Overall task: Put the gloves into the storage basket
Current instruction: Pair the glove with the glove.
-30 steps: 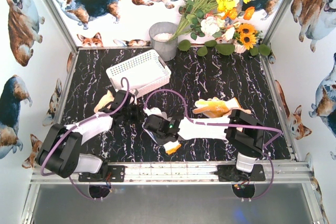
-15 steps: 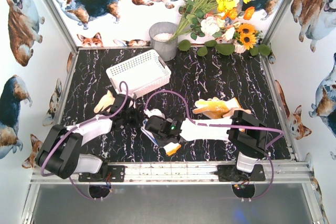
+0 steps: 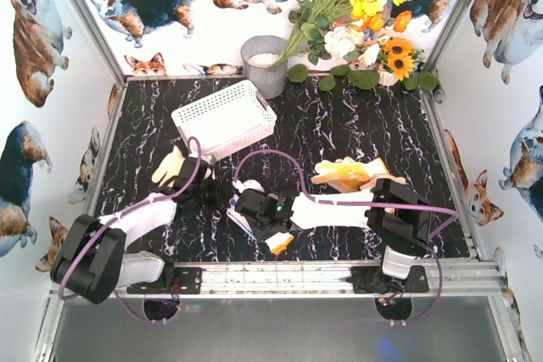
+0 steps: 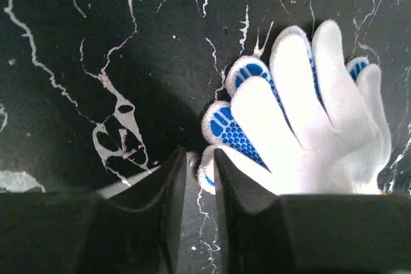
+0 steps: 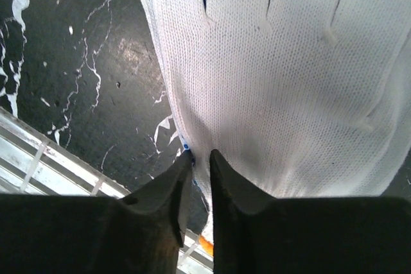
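Marble tabletop (image 3: pixel 356 125), black with white veins, carries everything. Toward the back of it, just left of centre, a white rectangular plastic storage basket with latticed sides (image 3: pixel 225 118) sits askew. Nearward of the basket a white knitted glove with a blue-dotted palm (image 4: pixel 314 126) lies flat. A yellow glove pile (image 3: pixel 348 174) lies nearward and right of the basket, and a cream glove (image 3: pixel 170 163) nearward and left. The left gripper (image 4: pixel 200 155) has its jaws a slit apart, with the white glove's fingertips touching its right finger. The right gripper (image 5: pixel 200 155) is likewise a slit apart, its tips at that glove's side edge.
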You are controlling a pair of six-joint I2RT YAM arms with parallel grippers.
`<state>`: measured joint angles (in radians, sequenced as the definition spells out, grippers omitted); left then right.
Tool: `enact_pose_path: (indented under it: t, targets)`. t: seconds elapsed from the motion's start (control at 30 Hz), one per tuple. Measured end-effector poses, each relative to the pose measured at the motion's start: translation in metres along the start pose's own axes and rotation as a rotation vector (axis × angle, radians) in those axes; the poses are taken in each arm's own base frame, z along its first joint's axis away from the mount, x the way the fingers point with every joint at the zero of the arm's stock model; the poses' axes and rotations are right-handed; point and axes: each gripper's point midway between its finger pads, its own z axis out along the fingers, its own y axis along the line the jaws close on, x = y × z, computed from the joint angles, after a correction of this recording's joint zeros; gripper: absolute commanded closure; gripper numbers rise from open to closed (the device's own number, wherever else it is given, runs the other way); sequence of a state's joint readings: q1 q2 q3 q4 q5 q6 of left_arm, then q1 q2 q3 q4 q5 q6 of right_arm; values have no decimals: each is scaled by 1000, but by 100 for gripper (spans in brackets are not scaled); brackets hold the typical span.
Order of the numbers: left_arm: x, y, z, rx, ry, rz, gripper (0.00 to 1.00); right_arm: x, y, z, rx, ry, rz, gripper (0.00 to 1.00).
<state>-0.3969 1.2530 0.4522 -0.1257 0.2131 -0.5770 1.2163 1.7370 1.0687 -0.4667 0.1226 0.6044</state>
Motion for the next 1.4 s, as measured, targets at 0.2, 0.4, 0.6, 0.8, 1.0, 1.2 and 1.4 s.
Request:
enact_pose_path:
  t: [0.2,0.4,0.6,0.8,1.0,1.2,1.4]
  targets:
    - [-7,2,-17,-45,-25,1,53,6,4,-1,-33,22,-1,63]
    - [-36,-20,-31,3,-97,15,55,0,6,-26,-76,-26,33,64]
    - [-33,-24,-16,24,-43,6,61,-13,-9,-49,-126,-93,193,66]
    - [-28,-27,-1,52,4,-2,64,6,-53,-46,-82,-59,378,63]
    - [-26,-28,9,63,31,-5,69,17,-45,-52,-132,-10,411,71]
    - [-25,-30,13,80,42,-6,72,34,-43,-45,-153,47,444,75]
    - [-26,-31,15,85,35,-6,79,35,-41,-41,-155,54,462,76]
